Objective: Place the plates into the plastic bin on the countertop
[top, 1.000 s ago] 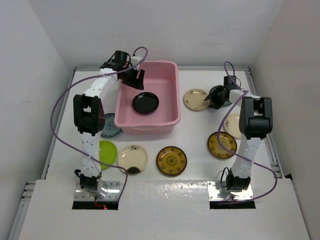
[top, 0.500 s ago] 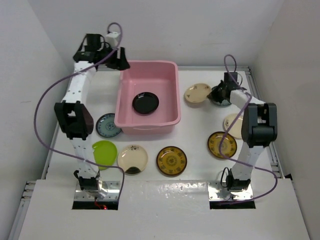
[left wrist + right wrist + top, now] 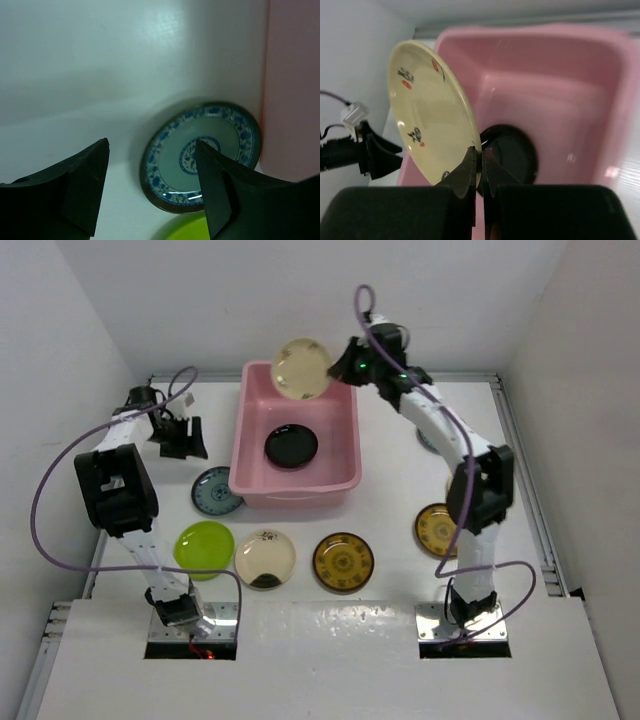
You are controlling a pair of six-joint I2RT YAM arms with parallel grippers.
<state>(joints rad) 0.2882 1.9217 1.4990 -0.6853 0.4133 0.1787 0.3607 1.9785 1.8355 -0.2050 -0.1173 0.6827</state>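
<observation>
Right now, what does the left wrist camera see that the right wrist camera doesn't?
Only the left wrist view: a blue-patterned plate lying flat beyond the open left gripper, plus a sliver of lime green plate. Only the right wrist view: a cream plate pinched by its rim in the shut right gripper, tilted on edge, and a black plate inside the pink bin. Both: that bin.

No word, number or brand can be read anywhere. The cream plate (image 3: 427, 110) carries a few small dark strokes and red dabs on its face, possibly written characters or seals, but the right wrist view shows them too small and slanted to make out.
</observation>
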